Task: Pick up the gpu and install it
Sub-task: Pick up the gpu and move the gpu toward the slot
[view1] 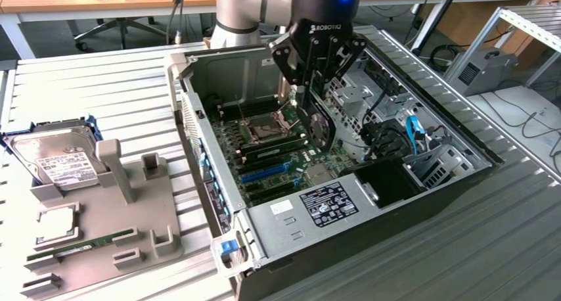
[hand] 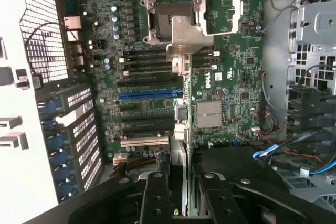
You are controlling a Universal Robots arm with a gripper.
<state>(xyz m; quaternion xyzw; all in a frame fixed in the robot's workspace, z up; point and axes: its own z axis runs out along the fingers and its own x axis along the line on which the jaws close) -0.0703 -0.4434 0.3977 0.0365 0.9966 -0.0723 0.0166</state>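
My gripper (view1: 307, 94) hangs inside the open computer case (view1: 188, 117), shut on the gpu (view1: 317, 127). The card is held on edge, its black round fan facing the exterior view's left. It is just above the green motherboard (view1: 280, 150). In the wrist view the gpu (hand: 181, 45) runs edge-on away from my gripper (hand: 184, 198), its silver bracket end over the socket area. Its thin edge crosses the expansion slots beside the blue slot (hand: 147, 95). I cannot tell whether the card touches a slot.
A grey fixture (view1: 105, 242) at the exterior view's left holds a hard drive (view1: 62, 160), a processor (view1: 57, 222) and a memory stick (view1: 83, 243). Drive cages and blue cables (view1: 412, 133) crowd the case's right side. The power supply (view1: 324, 206) fills its near end.
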